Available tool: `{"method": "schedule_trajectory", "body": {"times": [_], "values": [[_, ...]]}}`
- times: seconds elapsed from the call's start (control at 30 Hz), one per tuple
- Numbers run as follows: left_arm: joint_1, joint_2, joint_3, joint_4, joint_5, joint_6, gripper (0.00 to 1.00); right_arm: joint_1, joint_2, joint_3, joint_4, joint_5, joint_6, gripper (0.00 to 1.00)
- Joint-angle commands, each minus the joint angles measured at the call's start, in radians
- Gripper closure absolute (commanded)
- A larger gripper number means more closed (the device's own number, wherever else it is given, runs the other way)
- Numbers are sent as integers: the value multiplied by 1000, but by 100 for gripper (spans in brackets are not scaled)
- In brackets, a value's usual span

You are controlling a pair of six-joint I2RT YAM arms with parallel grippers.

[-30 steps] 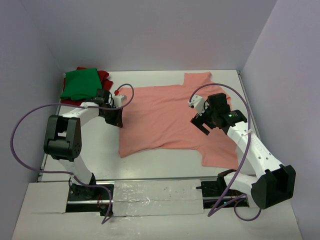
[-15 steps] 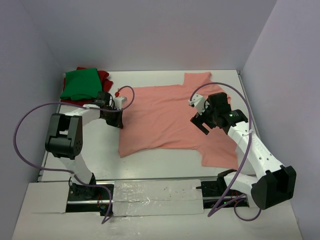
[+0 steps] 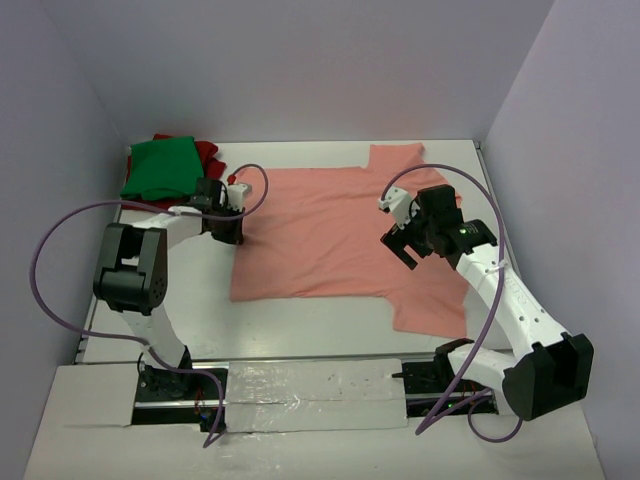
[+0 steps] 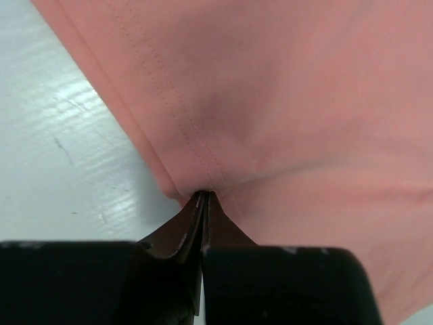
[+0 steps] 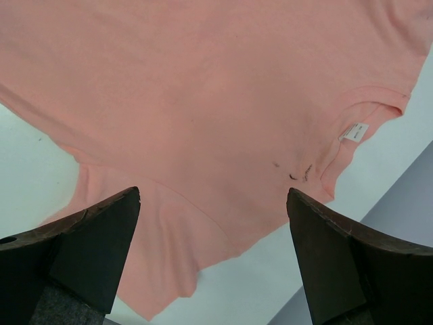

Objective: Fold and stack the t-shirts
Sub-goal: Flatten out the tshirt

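Left jaws pinch salmon-pink t-shirt [image 3: 330, 235]

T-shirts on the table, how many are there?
3: salmon-pink t-shirt spread across the middle, green t-shirt folded at the far-left corner, dark red t-shirt mostly hidden beneath it.

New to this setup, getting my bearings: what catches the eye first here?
A big salmon-pink t-shirt lies spread across the middle of the table. The left gripper is shut on its left edge, while the right gripper hangs wide open above its right side. At the far left corner, a folded green t-shirt sits on a dark red t-shirt.
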Motion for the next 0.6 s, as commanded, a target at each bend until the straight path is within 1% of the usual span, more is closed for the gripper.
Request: {"method": "schedule_trajectory", "body": {"times": [0.0,0.2,0.33,0.4,0.43,0.5,0.53,0.57], "values": [[7,27,27,55,-102,0,94,-5,-29,9,13,-10,17,5],[10,47,29,30,-64,3,93,-5,-36,-1,11,-12,13,5],[10,12,19,-3,-36,11,91,-7,-14,-23,33,4,30,4],[10,-8,18,-32,0,15,85,-5,39,-32,85,54,56,4],[10,-34,16,-35,5,12,73,-7,62,-34,105,88,81,4],[10,-62,24,-31,16,6,59,-8,133,-22,167,110,105,4],[10,-86,30,-28,17,5,49,-13,154,-12,184,102,127,4],[10,-97,38,-28,28,5,46,-16,177,-3,203,88,135,4]]}}
